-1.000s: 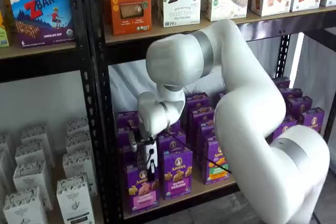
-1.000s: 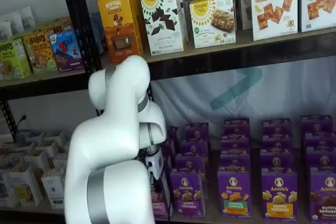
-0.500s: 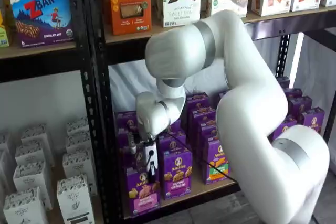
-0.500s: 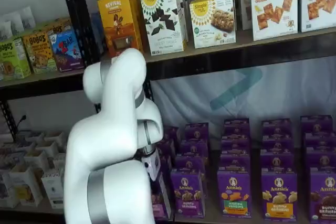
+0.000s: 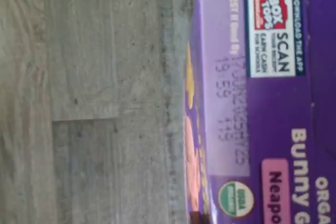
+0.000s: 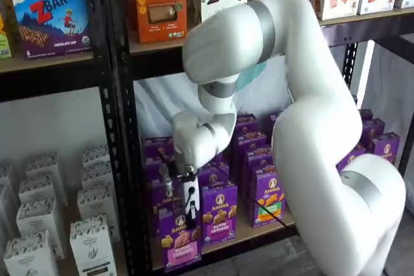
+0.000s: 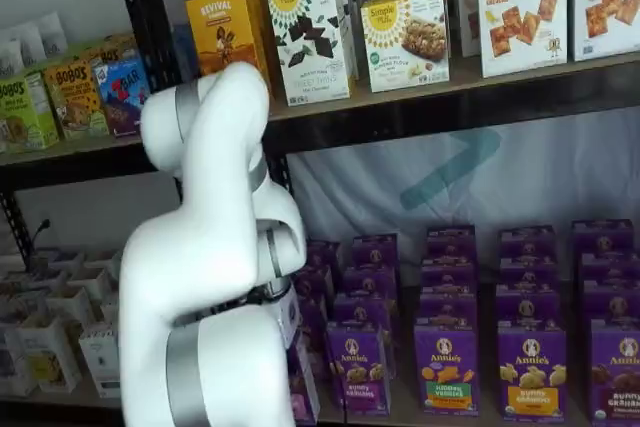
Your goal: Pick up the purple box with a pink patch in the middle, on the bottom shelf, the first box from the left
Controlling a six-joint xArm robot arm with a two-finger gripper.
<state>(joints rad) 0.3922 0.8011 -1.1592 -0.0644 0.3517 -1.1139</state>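
Since a second ago my arm has pulled nearer, drawing the purple box past the bottom shelf front edge at its left end. My gripper is clamped on its top. Held so high, it could tilt loose, or catch the black frame post just left.

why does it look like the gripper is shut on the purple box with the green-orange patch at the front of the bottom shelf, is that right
Not quite. The gripper is shut on the purple box at the front of the bottom shelf, but its patch is pink, not green-orange. A shelf view shows it, and the wrist view shows the pink patch too.
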